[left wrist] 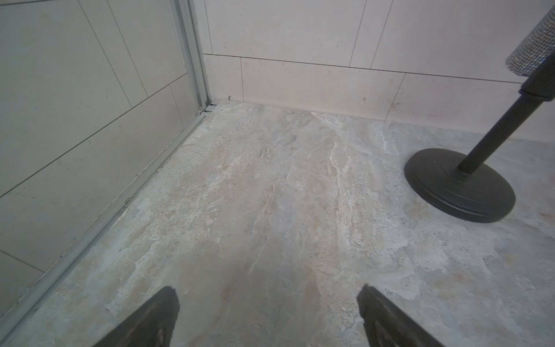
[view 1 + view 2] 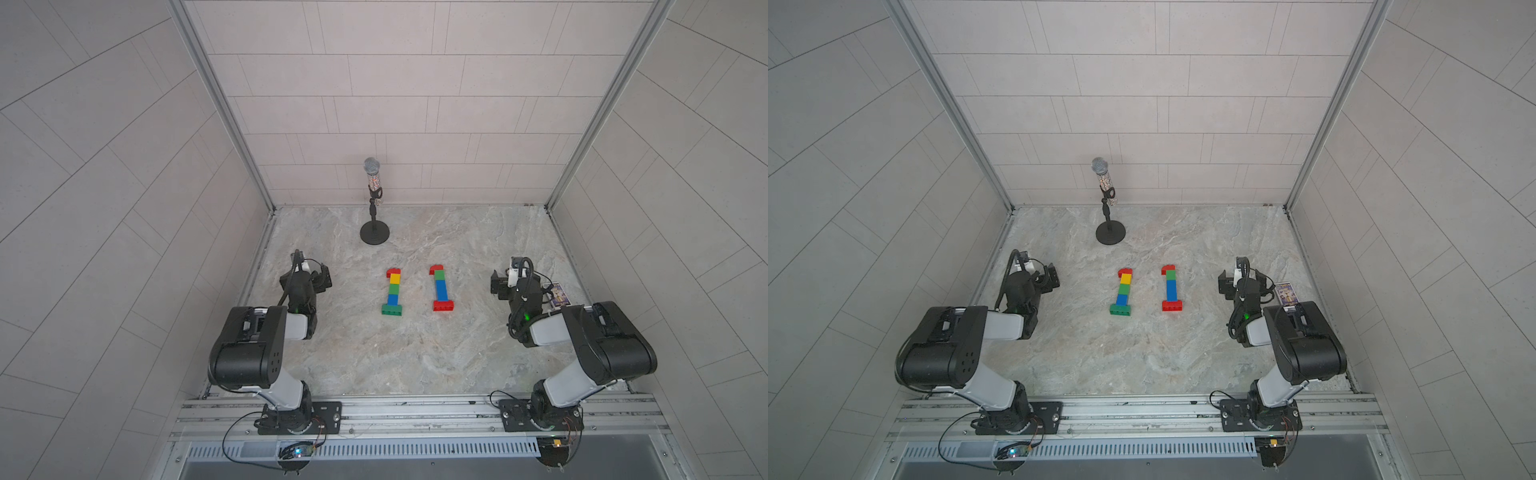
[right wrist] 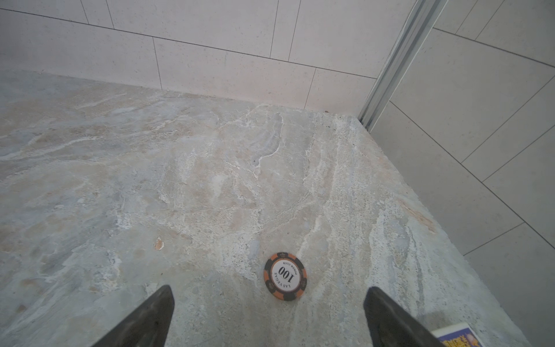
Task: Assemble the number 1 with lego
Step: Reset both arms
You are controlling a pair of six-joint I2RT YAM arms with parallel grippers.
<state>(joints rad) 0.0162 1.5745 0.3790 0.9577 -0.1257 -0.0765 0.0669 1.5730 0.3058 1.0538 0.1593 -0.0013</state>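
My left end effector [image 1: 267, 293], at frame left, is spread wide and holds nothing. At centre in a top view, two figures lie flat on the surface [image 2: 415, 353], side by side but apart: the green-footed lego 1 [image 2: 392, 293], then the red-footed lego 1 [image 2: 440, 289]. At right, my right end effector [image 3: 269, 288] gapes empty near a poker chip [image 3: 285, 276].

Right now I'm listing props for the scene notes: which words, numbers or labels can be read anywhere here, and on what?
"100": centre of the orange and black poker chip.
"LAS VEGAS": on the chip's white ring.
"POKER CLUB": on the same ring, opposite side.
The purple and yellow card has print, but it is too blurred to read.
No other legible text.
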